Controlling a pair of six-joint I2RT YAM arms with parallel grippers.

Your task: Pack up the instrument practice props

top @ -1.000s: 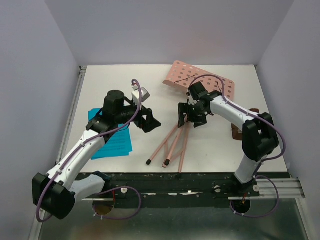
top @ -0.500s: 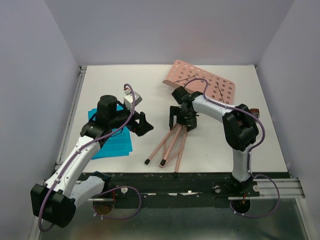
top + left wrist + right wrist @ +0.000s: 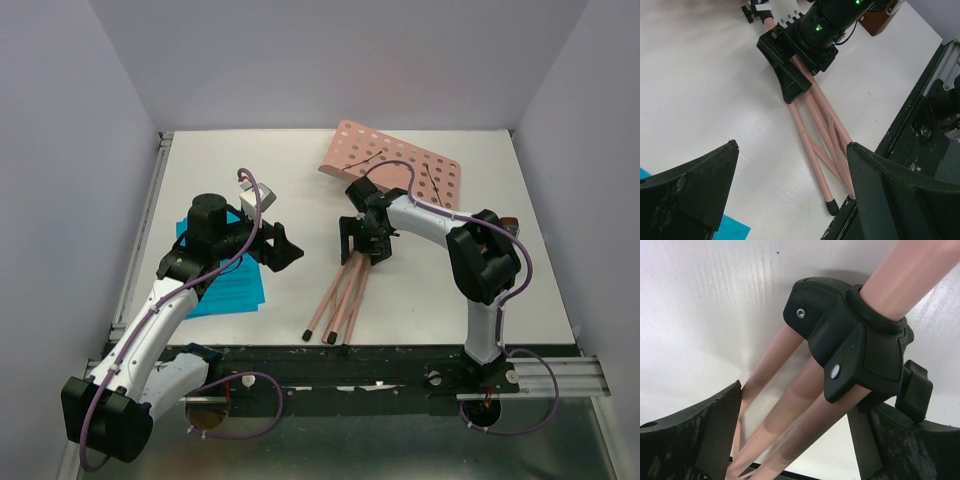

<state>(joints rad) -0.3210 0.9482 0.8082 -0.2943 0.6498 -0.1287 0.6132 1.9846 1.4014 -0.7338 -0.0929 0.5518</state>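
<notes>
The salmon-pink music stand lies flat on the table, its hole-dotted desk (image 3: 397, 168) at the back and its legs (image 3: 340, 300) pointing to the near edge. My right gripper (image 3: 362, 242) straddles the legs just below the black hub (image 3: 852, 352). Its fingers (image 3: 715, 430) press on the legs (image 3: 795, 415). My left gripper (image 3: 279, 247) is open and empty, left of the legs (image 3: 815, 135). The blue music sheets (image 3: 228, 287) lie under the left arm. The brown metronome (image 3: 508, 224) peeks out behind the right arm and shows in the left wrist view (image 3: 877, 19).
The table's near edge with its black rail (image 3: 380, 358) lies just past the leg tips. White walls close in the back and both sides.
The stand's legs have drawn somewhat closer together but still fan out. The right gripper and stand shifted left. The left gripper drew back to the left.
</notes>
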